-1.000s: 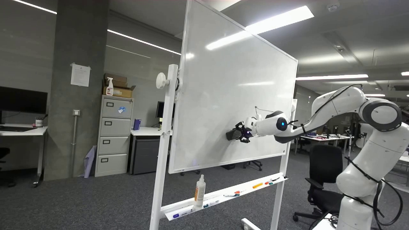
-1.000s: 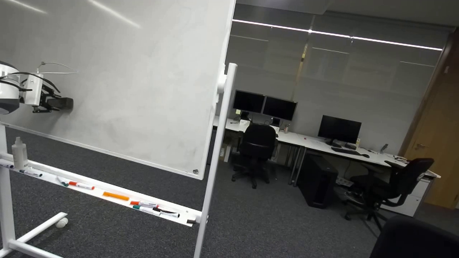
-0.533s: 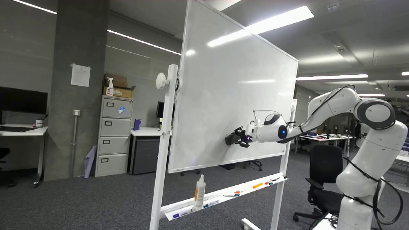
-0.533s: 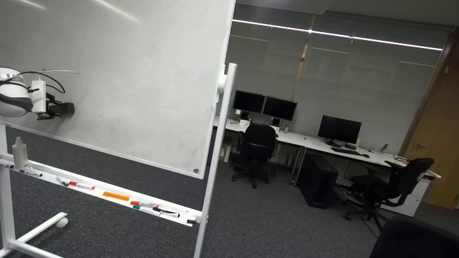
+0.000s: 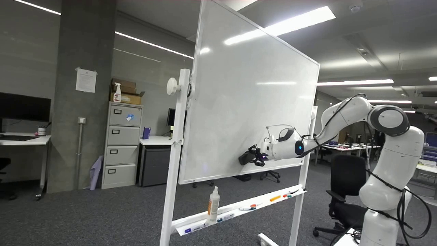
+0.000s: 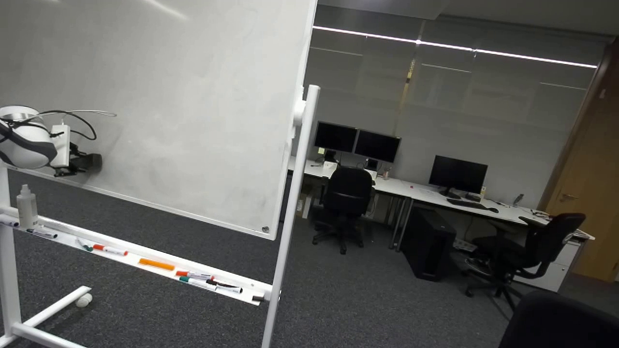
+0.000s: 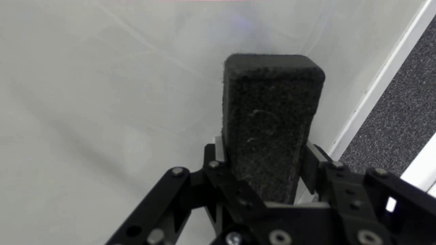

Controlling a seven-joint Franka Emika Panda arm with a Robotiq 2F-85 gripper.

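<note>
Black felt eraser [image 7: 269, 119] squeezed tight in the gripper [image 7: 262, 158], right down low on the whiteboard [image 5: 239, 102]!
Both fingers [image 7: 209, 156] were clamped on its long flanks toward the back, the free end jutting at the board; touching or just short, the views didn't settle it. The block looked light, and that fuzzy, scuffed skin promised a little give and decent friction, nothing fragile about it. Twist looked the bigger worry, with so much length out front! Those flat, near-parallel sides seemed the place to take hold, and a bite nearer the middle would probably have steadied it. Down on the tray [image 5: 235, 205], a plastic bottle [image 5: 213, 206] stood upright.
</note>
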